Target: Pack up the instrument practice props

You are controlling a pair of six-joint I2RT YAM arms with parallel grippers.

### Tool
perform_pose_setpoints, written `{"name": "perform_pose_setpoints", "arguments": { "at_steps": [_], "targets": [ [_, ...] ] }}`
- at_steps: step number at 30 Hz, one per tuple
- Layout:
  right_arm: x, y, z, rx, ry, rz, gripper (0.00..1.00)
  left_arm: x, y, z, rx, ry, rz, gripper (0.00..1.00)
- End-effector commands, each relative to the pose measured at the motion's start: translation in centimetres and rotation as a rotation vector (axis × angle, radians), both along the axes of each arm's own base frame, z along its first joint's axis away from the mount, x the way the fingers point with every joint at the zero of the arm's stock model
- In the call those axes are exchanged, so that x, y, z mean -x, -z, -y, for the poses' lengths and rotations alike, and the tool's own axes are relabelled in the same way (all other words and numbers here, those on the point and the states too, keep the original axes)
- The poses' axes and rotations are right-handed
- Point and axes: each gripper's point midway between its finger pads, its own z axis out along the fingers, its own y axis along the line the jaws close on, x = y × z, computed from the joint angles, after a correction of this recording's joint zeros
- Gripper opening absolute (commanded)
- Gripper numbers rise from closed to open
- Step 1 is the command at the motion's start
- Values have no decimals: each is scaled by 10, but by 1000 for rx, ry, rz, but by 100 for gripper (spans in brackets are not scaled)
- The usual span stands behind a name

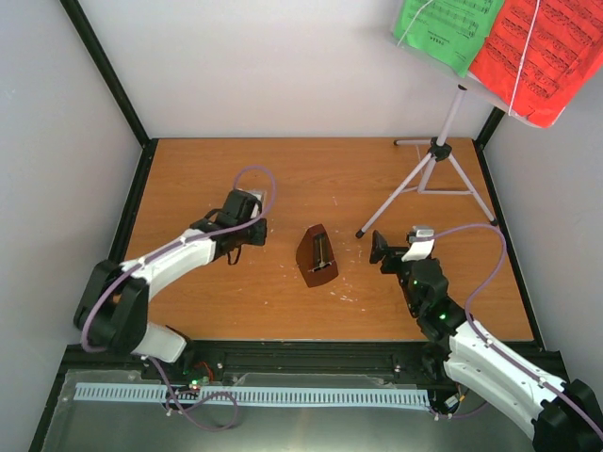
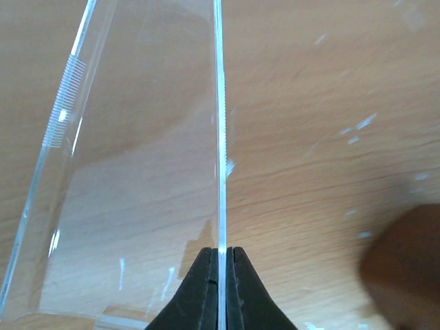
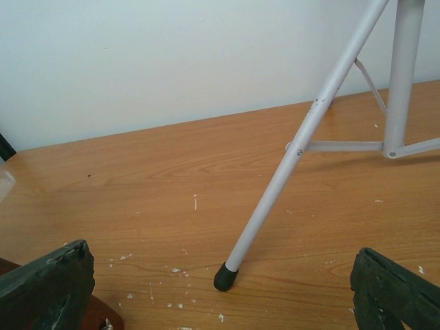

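The clear cover (image 2: 137, 172) is clamped by its edge in the left hand (image 2: 221, 253), left of the metronome (image 1: 317, 256) on the tabletop (image 1: 283, 179). The right hand (image 1: 384, 249) is held apart, facing the stand (image 1: 431, 168), on which sheets (image 1: 490, 38) are hung.

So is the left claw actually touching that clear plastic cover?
Touching. The left wrist view shows the left claw pinched shut on the thin edge of the clear cover, with no gap.
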Motion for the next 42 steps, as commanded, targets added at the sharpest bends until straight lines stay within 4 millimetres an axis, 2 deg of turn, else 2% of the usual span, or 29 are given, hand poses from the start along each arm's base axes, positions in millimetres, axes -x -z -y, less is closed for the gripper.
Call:
{"name": "perform_pose_setpoints", "arguments": {
  "at_steps": [1, 4, 8, 11, 14, 16, 18, 21, 24, 29, 33, 37, 42],
  "targets": [
    [1, -12, 9, -18, 41, -6, 100, -6, -83, 35, 264, 65, 175, 0],
    [7, -43, 4, -67, -4, 32, 100, 9, -135, 61, 428, 216, 264, 0],
    [23, -115, -10, -206, -144, 149, 100, 40, -202, 87, 606, 457, 398, 0],
    [33, -159, -35, -246, -313, 234, 100, 71, -242, 100, 742, 633, 473, 0],
    [33, -175, -69, -210, -485, 239, 100, 99, -266, 111, 871, 791, 483, 0],
    [35, -182, -94, -211, -628, 216, 100, 117, -273, 115, 949, 884, 465, 0],
    [48, -194, -120, -234, -811, 210, 100, 133, -278, 116, 1003, 958, 462, 0],
    [67, -215, -137, -287, -989, 245, 100, 146, -282, 119, 1028, 1032, 440, 0],
    [77, -233, -143, -299, -1068, 284, 100, 154, -281, 124, 1030, 1078, 401, 0],
    [61, -236, -152, -310, -1062, 233, 100, 170, -284, 132, 1037, 1153, 384, 0],
    [64, -244, -160, -315, -1135, 234, 100, 172, -283, 136, 1048, 1175, 364, 0],
    [71, -241, -168, -306, -1211, 215, 85, 172, -286, 137, 1058, 1184, 370, 0],
    [71, -230, -170, -302, -1224, 183, 78, 170, -285, 139, 1056, 1183, 369, 0]
  ]
}}
